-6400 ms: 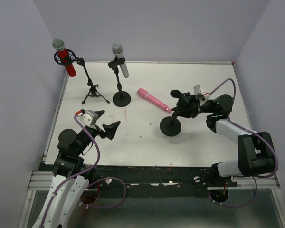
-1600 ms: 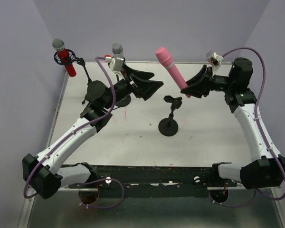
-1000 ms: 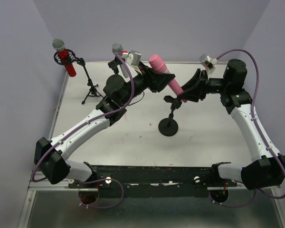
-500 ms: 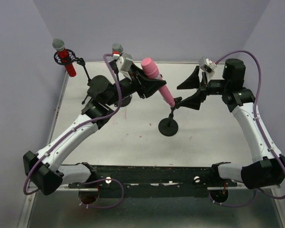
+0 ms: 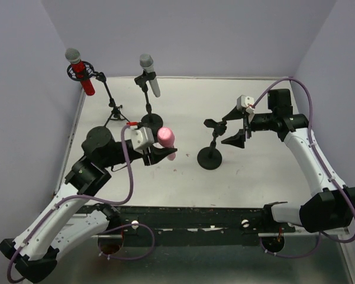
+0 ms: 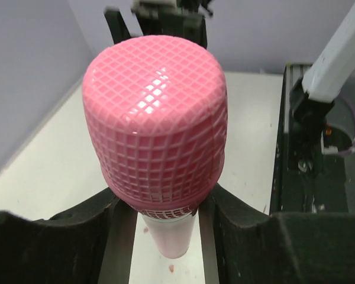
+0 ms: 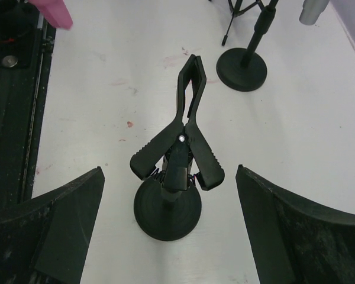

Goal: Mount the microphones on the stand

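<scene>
The white table (image 5: 254,177) fills the floor of a pale walled booth, and both arms reach in over it from the near edge. The left arm (image 5: 77,177) is bent in over the front left part of the table. The right arm (image 5: 307,154) stretches along the right side.

Three stands are on the table. A black tripod stand (image 5: 115,115) at the back left carries the glittery red microphone with a silver mesh head (image 5: 81,74) in a ring mount. Beside it, a black round-based stand (image 5: 149,120) clips the silver-grey microphone (image 5: 149,74). Near the middle, a black round-based stand with a spring clip (image 7: 168,207) holds nothing.

The left gripper (image 6: 165,234) is closed partway around the all-pink microphone (image 6: 157,118), clamping its body just below the mesh head. It holds the microphone off the table, left of the empty stand and apart from it.

The right gripper (image 5: 238,125) has its jaws spread wide with nothing in them. It sits just right of the empty clip, facing it.
</scene>
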